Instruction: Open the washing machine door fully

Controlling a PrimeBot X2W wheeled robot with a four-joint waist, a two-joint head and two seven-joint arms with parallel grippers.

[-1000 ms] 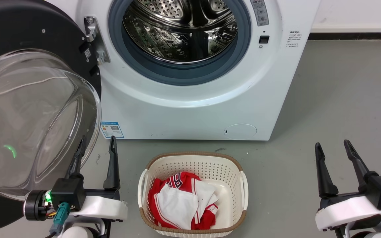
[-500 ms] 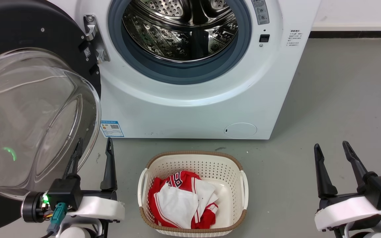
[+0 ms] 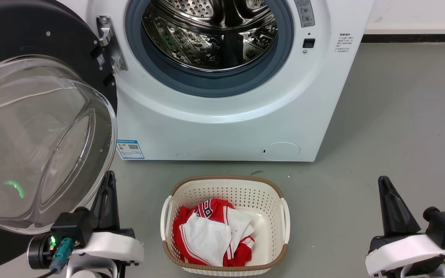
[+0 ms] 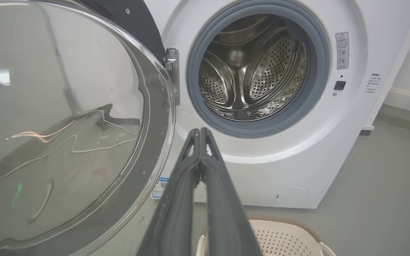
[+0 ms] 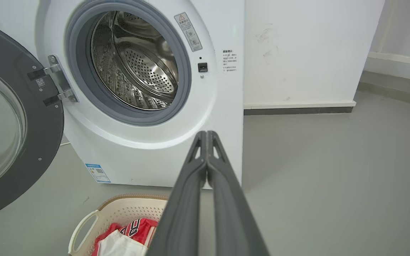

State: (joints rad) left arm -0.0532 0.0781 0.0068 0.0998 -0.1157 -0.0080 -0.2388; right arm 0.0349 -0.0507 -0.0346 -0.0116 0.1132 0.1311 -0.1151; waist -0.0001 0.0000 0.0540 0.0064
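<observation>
The white washing machine (image 3: 222, 127) stands ahead with its steel drum (image 3: 211, 34) exposed. Its round black washing machine door (image 3: 37, 127), with a bulging clear glass bowl, hangs swung out wide on the hinge (image 3: 106, 42) at the left. My left gripper (image 3: 108, 179) sits low at the left, just below the bowl's lower edge, fingers pressed together and holding nothing. My right gripper (image 3: 384, 183) rests low at the right over bare floor, also shut and empty. The left wrist view shows the door (image 4: 66, 124) beside the shut left gripper (image 4: 200, 131); the right wrist view shows the door (image 5: 16, 142) and the shut right gripper (image 5: 206, 133).
A cream laundry basket (image 3: 280, 193) with red and white clothes (image 3: 211, 231) stands on the grey floor in front of the washer, between my arms. A white wall with dark skirting (image 3: 415, 38) runs at the right. Open floor (image 3: 400, 116) lies to the right of the machine.
Both grippers went from open to shut and drew back lower. The door stays swung out at the left. The whole picture has shifted slightly.
</observation>
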